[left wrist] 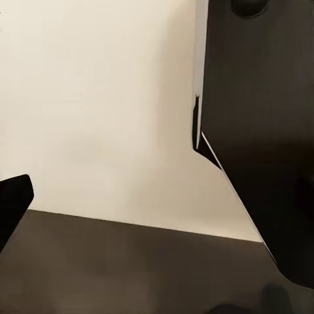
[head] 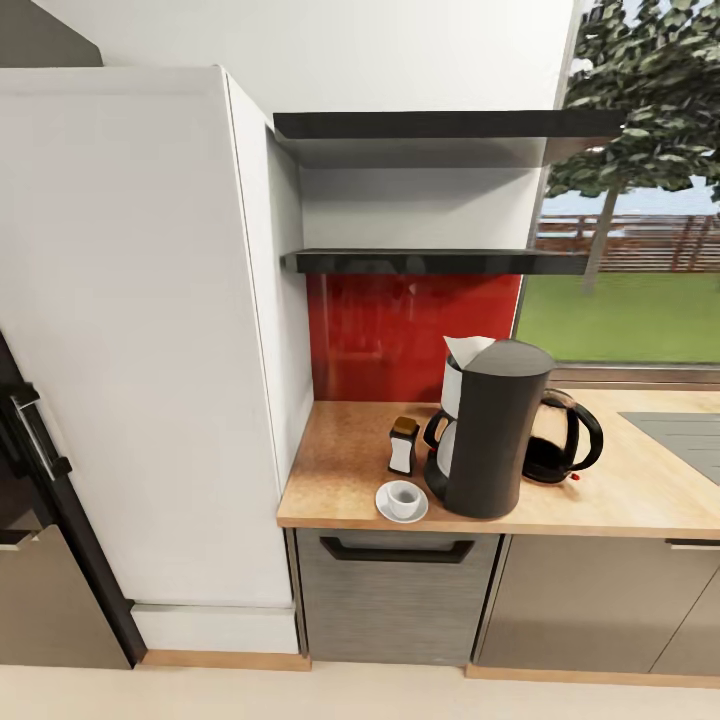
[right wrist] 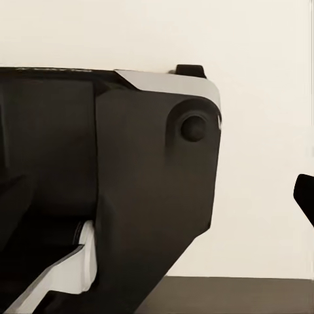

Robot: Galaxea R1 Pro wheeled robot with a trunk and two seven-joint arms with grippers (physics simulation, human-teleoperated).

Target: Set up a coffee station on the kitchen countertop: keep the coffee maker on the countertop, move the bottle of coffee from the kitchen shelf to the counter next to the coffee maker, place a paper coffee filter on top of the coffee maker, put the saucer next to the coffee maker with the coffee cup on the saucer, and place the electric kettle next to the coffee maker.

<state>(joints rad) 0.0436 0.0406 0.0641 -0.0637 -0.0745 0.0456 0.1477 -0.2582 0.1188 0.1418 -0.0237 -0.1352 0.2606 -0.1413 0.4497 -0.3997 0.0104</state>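
Wooden counter [head: 640, 500] carries coffee maker [head: 495, 430], filter [head: 466, 350], kettle [head: 560, 435], bottle [head: 404, 445], cup [head: 403, 497] on saucer [head: 384, 508]; jaws' state cannot be told.

At frame centre the wood-grain tan countertop [head: 340, 470] carries a dark charcoal cylindrical coffee maker [head: 497, 430] with a white paper filter [head: 466, 349] at its top. Left of it is a small white coffee bottle with a brown lid [head: 404, 446], and lower, a white cup [head: 404, 497] on a white saucer [head: 386, 508]. Right of the maker is a black kettle with an amber-brown glass body [head: 560, 437]. Behind them is a glossy red backsplash [head: 400, 330], with two black shelves [head: 430, 262] above. At left, a tall white cabinet [head: 130, 330]. Upper right, a window shows green grass and a dark green tree [head: 640, 90]. The lower drawer front [head: 395, 600] is streaked grey.
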